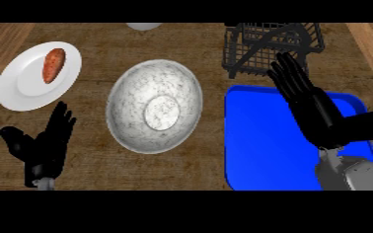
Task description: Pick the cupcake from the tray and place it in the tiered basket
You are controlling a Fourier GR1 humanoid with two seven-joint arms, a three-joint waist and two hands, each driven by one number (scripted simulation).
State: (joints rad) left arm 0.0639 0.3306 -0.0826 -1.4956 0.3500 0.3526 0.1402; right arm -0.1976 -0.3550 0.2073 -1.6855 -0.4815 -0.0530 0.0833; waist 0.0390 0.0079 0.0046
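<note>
Surface: brown wood-grain table (94, 163), seen from steeply above; the room beyond it is out of view.

Right robot hand (313, 111): flat, fingers straight and slightly spread, holding nothing. Its palm is over the blue tray (266, 143). Its fingertips reach the near edge of the black wire tiered basket (255, 44) just ahead; contact with the wires cannot be told.

Left robot hand (47, 143): fingers up and relaxed, resting at the lower left edge.

Count:
- one tray
- one basket
- one grey marbled bowl (138, 89) between the two hands
- one white plate (25, 86) ahead of the left robot hand, carrying one reddish-brown oblong food item (54, 65)
- one white rounded object (144, 26), cut off at the far edge

Where the cupcake is cannot be told.
</note>
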